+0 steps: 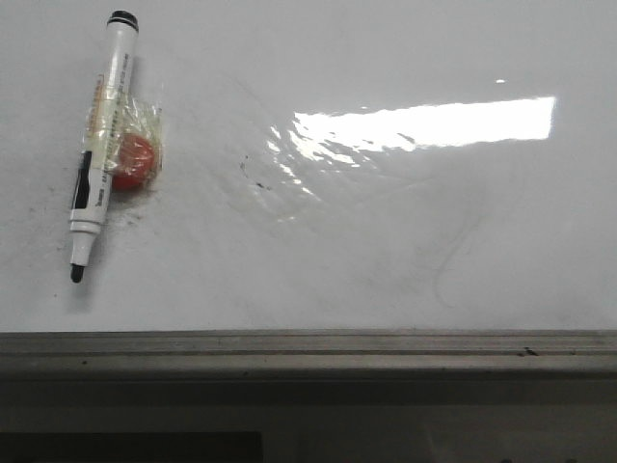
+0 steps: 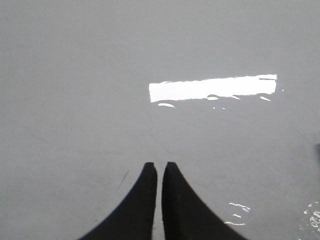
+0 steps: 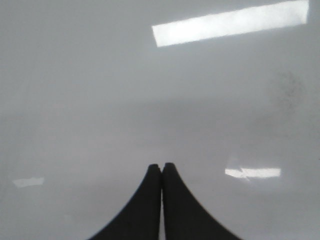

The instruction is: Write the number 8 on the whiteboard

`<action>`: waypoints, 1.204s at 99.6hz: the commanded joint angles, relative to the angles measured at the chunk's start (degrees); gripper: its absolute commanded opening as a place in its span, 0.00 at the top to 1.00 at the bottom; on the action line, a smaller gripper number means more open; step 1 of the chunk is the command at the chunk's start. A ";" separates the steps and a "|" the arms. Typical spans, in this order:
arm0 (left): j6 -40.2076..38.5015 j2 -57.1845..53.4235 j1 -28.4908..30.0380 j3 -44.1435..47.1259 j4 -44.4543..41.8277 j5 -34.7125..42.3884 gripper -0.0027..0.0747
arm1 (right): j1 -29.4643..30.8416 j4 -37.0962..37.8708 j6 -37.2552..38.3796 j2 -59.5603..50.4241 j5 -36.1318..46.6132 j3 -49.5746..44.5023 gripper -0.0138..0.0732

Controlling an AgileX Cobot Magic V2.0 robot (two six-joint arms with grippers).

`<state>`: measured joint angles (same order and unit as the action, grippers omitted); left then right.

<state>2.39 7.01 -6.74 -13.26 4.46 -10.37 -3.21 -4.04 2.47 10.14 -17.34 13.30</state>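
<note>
The whiteboard (image 1: 405, 241) fills the front view, glossy white with faint grey smudges and a bright light reflection. No number 8 shows on it. A white marker (image 1: 101, 145) with a black tip and black cap end lies on the board at the far left, uncapped tip toward the near rim. A red round piece (image 1: 133, 160) under clear tape sits against it. Neither gripper shows in the front view. My left gripper (image 2: 159, 166) is shut and empty over bare board. My right gripper (image 3: 162, 166) is shut and empty over bare board.
The board's grey metal rim (image 1: 308, 352) runs along the near edge. A few small black specks (image 1: 253, 172) mark the board near the middle left. A short thin dark line (image 2: 123, 180) lies beside my left fingers.
</note>
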 commanded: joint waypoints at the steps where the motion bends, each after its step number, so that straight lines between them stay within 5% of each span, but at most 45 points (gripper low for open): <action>1: -0.36 1.29 -0.50 -2.07 0.41 4.22 0.73 | 0.22 -0.15 -0.01 1.18 5.33 2.06 0.91; 9: -0.36 1.34 -0.50 -2.07 0.75 5.56 0.52 | 0.22 -0.15 -0.01 1.18 5.33 2.06 0.91; 16: -0.36 1.70 -0.50 -1.72 1.70 7.38 0.43 | 0.22 -0.15 -0.01 1.18 5.33 2.06 0.91; 52: -0.36 10.59 -3.08 -1.72 1.92 12.55 0.43 | 0.22 -0.05 -0.01 1.18 3.04 2.06 0.91; 97: -0.36 20.91 -34.02 -1.72 3.51 15.82 0.43 | 0.22 0.08 -0.01 1.18 3.21 1.41 0.91; 120: -0.36 35.18 -41.32 -1.72 5.12 27.39 0.45 | 0.22 0.08 -0.01 1.18 4.04 0.67 0.91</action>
<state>2.39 38.42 -47.20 -13.26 8.19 8.78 -3.21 -4.17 2.47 10.22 -18.51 12.59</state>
